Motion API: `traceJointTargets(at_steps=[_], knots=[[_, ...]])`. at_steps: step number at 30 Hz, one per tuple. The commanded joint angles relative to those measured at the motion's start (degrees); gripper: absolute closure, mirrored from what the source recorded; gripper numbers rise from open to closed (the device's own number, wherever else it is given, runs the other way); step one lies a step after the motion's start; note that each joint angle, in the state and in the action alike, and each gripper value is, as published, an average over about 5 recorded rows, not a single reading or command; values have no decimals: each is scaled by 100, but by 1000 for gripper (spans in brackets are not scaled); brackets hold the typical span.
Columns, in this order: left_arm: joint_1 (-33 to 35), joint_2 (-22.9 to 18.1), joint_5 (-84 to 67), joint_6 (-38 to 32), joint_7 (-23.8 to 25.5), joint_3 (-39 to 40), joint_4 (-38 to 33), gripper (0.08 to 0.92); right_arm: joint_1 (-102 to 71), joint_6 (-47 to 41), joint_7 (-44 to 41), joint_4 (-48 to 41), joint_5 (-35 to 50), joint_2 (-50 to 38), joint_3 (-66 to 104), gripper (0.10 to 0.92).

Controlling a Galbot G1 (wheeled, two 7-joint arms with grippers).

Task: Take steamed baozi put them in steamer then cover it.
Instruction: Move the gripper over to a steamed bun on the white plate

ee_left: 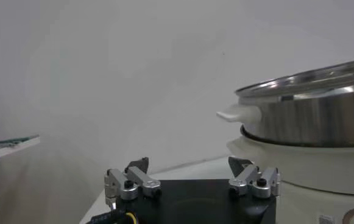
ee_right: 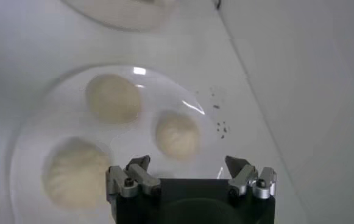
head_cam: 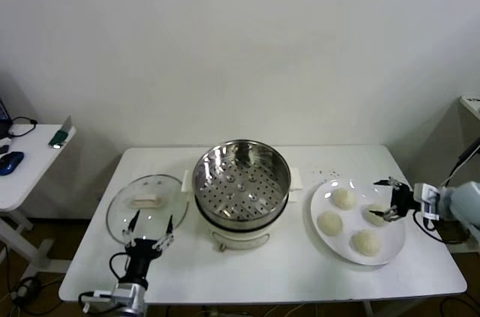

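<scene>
The four round, cream-white steamed baozi (head_cam: 352, 219) sit on a flat white plate (head_cam: 322, 195), none of them yet in the round shiny steel steamer (head_cam: 241, 182) with its perforated basket floor. Your right gripper (head_cam: 388, 197) hangs over the plate's outer side with its jaws spread wide and nothing between them; the bun on that outer side (head_cam: 377, 214) lies directly under it, and the other three lie beyond it, toward the steamer.

I judge the step in hand to be the first pick. Take the back bun on the steamer side, ahead of the fingers. In the right wrist view the nearest bun (ee_right: 178, 135) sits just ahead of the fingertips, a little off the midline, so centre it between them before you descend. Come down straight, close on the widest part of the dome, not the pleated top, and squeeze gently: the dough will probably give and could tear or stick. Keep the fingertips off the neighbouring buns, which lie near but apart.

Carry it high enough to clear the steamer's rim.

Your left gripper (head_cam: 148, 231) waits with jaws wide at the near edge of the round clear glass cover (head_cam: 142, 216), whose cream-white oblong handle (head_cam: 147, 200) lies just beyond the fingertips. Leave it there until all buns are in.
</scene>
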Motion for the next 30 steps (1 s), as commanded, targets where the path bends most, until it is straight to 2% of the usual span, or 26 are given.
traceJointTargets(at_steps=[1,5,10,21,30], knots=[[-75,22,-18,64,-3,-24,22,177,2913,184,-821,-1100,-327,102,-2862,203],[-99,35,-23,105,-7,-41,35,177,3719,131,-903,-1274,75,434,-4268,203],[-110,54,-19,131,-8,-43,36,177,3972,79,-879,-1678,261,931,-4947,203],[-102,119,-49,160,-21,-103,52,177,3564,132,-746,-2546,67,1728,-4847,203],[-113,122,-49,148,-27,-144,121,177,3235,223,-673,-2856,-149,2052,-4609,203]])
